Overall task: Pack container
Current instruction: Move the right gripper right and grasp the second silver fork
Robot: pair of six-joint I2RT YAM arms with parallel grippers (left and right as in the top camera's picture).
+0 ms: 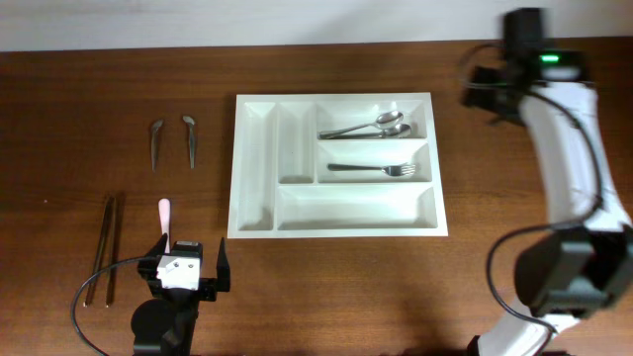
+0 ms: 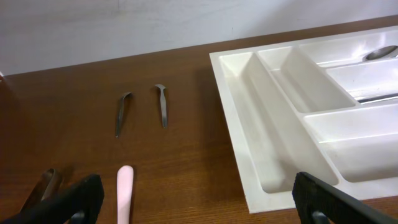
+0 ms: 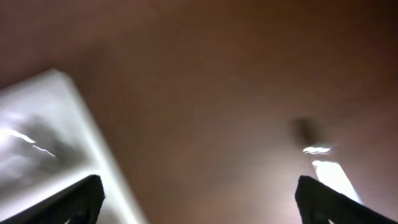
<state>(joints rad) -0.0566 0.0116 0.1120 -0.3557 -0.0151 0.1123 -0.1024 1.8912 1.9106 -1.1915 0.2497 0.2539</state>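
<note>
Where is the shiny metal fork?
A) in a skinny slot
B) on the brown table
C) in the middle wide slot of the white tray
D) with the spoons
C: the silver metal fork lies alone in the middle crosswise compartment of the large white plastic cutlery tray.

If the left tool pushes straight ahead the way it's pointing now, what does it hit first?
Probably the far end of the table or the wall behind it, passing above the pink handle, lying just ahead of the open left tool, within its span but off-centre.
</note>
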